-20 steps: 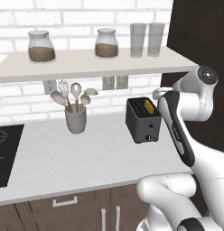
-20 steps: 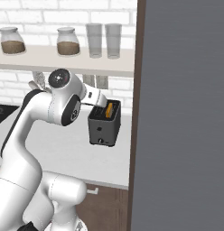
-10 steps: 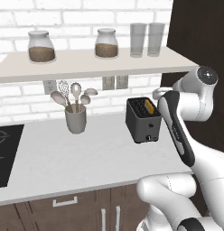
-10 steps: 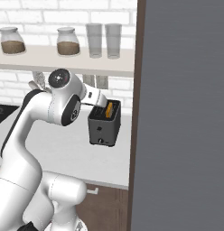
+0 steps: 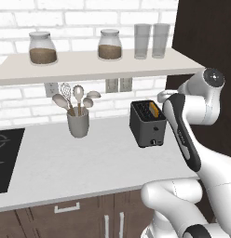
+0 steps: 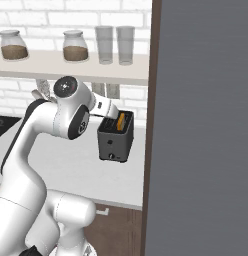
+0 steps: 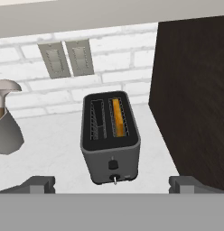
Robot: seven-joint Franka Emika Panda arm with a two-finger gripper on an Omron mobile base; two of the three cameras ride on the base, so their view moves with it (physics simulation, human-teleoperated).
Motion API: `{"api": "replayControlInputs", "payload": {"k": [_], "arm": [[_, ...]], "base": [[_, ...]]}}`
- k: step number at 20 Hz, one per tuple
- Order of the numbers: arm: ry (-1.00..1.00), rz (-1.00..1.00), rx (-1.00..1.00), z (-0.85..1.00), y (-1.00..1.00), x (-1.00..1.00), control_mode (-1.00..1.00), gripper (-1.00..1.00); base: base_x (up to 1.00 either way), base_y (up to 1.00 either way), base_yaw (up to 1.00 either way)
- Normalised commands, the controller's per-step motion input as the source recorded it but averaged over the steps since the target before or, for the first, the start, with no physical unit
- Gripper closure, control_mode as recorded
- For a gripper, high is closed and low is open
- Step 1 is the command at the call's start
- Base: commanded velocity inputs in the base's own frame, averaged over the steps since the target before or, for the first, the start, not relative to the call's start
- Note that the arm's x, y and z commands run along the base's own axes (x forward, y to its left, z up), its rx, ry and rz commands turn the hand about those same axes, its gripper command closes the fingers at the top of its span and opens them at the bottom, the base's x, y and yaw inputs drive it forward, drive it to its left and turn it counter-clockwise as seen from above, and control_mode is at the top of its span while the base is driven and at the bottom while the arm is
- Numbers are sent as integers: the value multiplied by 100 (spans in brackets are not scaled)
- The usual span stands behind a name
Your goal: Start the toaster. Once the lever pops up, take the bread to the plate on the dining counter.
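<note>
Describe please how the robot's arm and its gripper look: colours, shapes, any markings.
The arm is glossy white with rounded, tube-like links; a dark band runs along one link, and a dark round cap with a small light centre covers a joint. The gripper has two small dark grey, blocky fingertips. No cables or lettering are visible.

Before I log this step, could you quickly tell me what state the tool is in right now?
Tool: open and empty, its fingertips spread wide apart, facing the toaster.
</note>
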Motion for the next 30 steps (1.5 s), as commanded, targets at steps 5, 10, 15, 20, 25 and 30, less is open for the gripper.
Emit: {"api": "replayControlInputs", "payload": {"k": [5,10,15,20,25,30], "arm": [[0,0,0,0,0,0,-100,-100],[0,0,0,0,0,0,-100,-100],[0,0,0,0,0,0,-100,-100],[0,0,0,0,0,0,-100,-100],[0,0,0,0,0,0,-100,-100],[0,0,0,0,0,0,-100,-100]], "base": [[0,0,0],[0,0,0],[0,0,0],[0,0,0],[0,0,0],[0,0,0]]}}
